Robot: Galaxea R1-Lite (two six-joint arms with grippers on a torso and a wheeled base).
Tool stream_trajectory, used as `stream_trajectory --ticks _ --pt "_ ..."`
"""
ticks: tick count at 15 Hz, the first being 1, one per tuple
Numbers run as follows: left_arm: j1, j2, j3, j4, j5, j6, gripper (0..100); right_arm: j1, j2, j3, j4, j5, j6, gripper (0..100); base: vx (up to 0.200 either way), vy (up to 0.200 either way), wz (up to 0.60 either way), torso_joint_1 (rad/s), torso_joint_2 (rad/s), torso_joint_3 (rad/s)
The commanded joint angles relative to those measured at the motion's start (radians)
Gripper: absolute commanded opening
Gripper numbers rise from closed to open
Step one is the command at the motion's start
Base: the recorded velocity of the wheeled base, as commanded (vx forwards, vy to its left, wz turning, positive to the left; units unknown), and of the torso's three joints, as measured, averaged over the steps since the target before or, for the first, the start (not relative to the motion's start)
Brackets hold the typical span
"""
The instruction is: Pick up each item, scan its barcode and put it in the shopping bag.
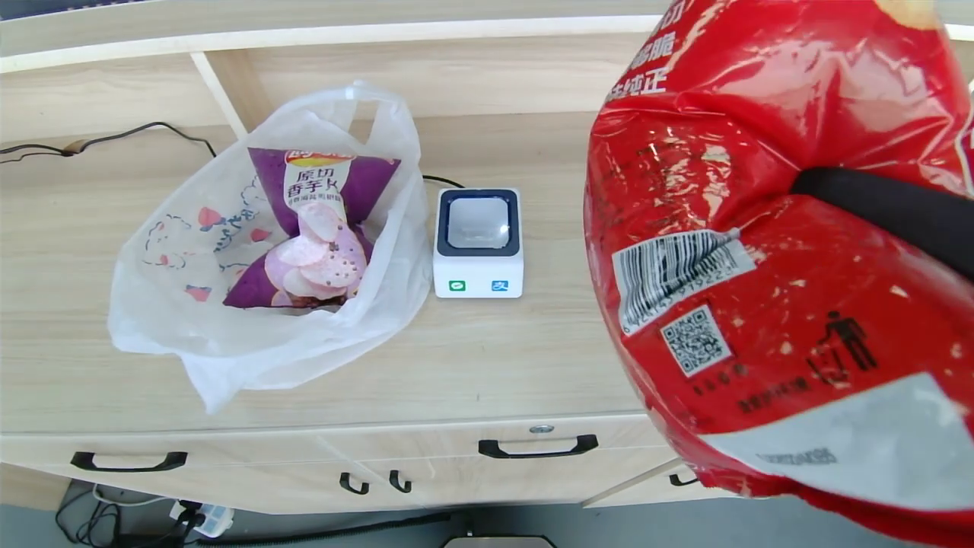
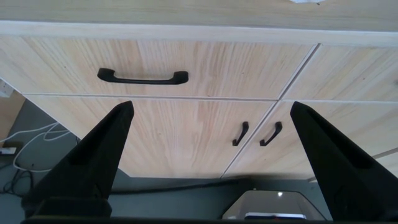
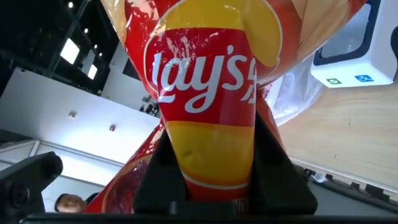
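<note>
The right gripper (image 3: pixel 214 150) is clamped on a red chip bag (image 1: pixel 776 251), held high above the tabletop (image 1: pixel 494 358) with its barcode (image 1: pixel 673 266) turned up towards the head camera. The scanner (image 1: pixel 479 243) sits just beside the white shopping bag (image 1: pixel 175 304), which holds a purple chip bag (image 1: pixel 319 228). The left gripper (image 2: pixel 211 107) hangs wide apart in front of the drawers (image 2: pixel 205 62).

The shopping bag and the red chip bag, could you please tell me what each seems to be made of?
Shopping bag: thin, whitish translucent plastic film, apparently; it slumps in soft creases. Red chip bag: glossy plastic or foil laminate, hard to tell which; sharp highlights along stiff crinkles.
</note>
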Motion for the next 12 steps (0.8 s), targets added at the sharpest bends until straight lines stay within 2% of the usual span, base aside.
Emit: stream_trajectory --ticks 1,6,11,12 --pt "0.0 0.002 0.0 0.001 0.0 0.0 100 0.001 -0.034 0.027 -0.011 0.001 -0.001 0 0.0 0.0 0.0 0.0 0.0 0.0" --pt "0.0 0.002 0.0 0.004 0.0 0.002 100 0.05 -0.037 0.033 -0.024 0.035 -0.032 0 0.0 0.0 0.0 0.0 0.0 0.0" --pt "0.0 0.002 0.0 0.004 0.0 0.002 100 0.05 -0.032 0.05 -0.031 0.055 -0.045 0 0.0 0.0 0.0 0.0 0.0 0.0" --pt "0.0 0.002 0.0 0.004 0.0 0.002 100 0.027 -0.017 0.048 -0.018 0.052 -0.073 0 0.0 0.0 0.0 0.0 0.0 0.0"
